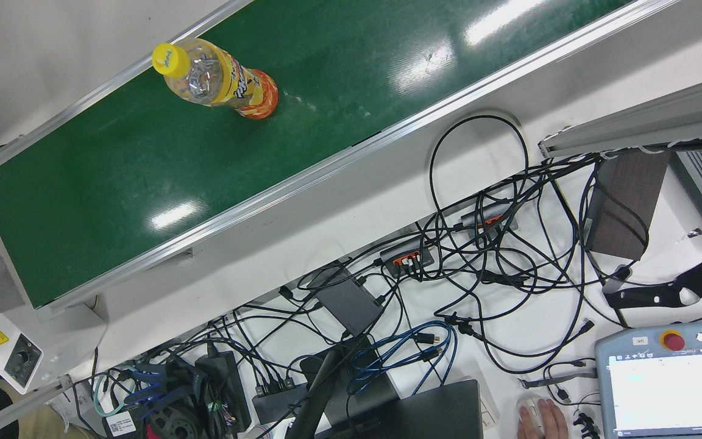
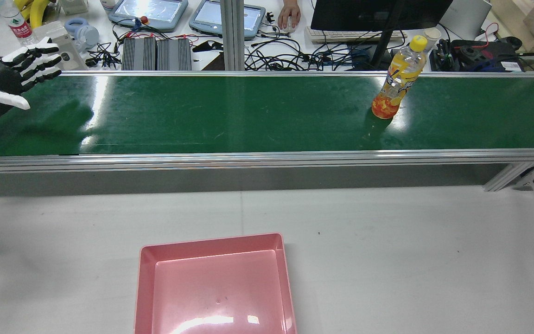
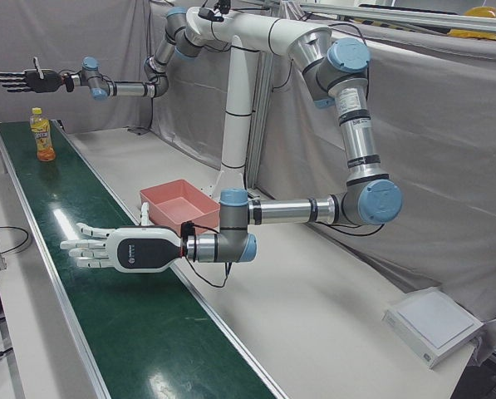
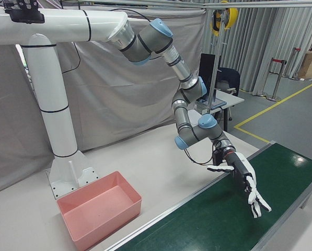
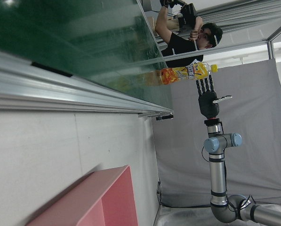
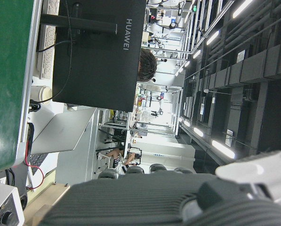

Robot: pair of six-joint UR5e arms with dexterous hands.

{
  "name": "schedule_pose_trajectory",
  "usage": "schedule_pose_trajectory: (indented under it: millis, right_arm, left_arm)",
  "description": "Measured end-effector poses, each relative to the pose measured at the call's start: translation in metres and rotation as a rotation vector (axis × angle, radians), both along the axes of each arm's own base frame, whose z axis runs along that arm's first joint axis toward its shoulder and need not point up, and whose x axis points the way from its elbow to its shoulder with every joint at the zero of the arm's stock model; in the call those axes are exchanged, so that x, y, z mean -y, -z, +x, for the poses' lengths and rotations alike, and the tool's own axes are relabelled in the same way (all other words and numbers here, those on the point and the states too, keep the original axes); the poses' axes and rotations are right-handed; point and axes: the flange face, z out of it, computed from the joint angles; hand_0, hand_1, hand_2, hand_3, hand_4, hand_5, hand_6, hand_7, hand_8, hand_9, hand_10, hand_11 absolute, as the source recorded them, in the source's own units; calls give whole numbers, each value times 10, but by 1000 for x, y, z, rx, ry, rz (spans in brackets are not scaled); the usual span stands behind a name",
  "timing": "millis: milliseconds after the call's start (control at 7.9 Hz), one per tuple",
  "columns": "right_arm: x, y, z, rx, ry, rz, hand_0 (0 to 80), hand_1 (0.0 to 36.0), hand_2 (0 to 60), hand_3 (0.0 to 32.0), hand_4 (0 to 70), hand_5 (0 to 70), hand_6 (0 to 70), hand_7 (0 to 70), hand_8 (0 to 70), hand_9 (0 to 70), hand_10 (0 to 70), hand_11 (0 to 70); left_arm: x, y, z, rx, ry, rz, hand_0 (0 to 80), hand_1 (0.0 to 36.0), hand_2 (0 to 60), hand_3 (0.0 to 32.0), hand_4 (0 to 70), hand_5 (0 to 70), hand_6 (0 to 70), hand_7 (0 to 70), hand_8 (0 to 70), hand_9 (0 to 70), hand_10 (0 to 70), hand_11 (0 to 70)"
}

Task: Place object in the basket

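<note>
Your bottle [image 2: 397, 79] stands upright on the green belt [image 2: 230, 116], toward its right end and nearer the far rail. Your left hand [image 2: 14, 69] hovers spread and empty over the belt's left end; your right hand [image 3: 27, 80] hangs spread beyond the bottle. The pink basket [image 2: 146, 278] sits on the table, well apart from both.

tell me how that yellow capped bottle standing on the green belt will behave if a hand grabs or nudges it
The bottle is tall and narrow and stands upright on the belt, so a sideways nudge would probably tip it, and once down its round body may roll. It looks mostly empty in the front view, so it is likely light. The thin clear plastic might dent and slip under a tight grasp.
</note>
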Motion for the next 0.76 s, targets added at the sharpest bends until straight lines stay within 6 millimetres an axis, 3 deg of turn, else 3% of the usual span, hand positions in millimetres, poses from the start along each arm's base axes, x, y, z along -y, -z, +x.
schedule_pose_trajectory:
  millis: [380, 759]
  right_arm:
    - [0, 0, 0, 0, 0, 0, 0, 0, 0, 0, 0, 0, 0, 0, 0, 0, 0, 0]
    - [0, 0, 0, 0, 1, 0, 0, 0, 0, 0, 0, 0, 0, 0, 0, 0, 0, 0]
  left_arm:
    - [5, -14, -7, -3, 11, -9, 495, 98, 0, 68, 119, 230, 8, 0, 86, 86, 67, 108]
    - [8, -10, -27, 3, 37, -16, 493, 95, 0, 60, 124, 234, 14, 2, 91, 92, 69, 111]
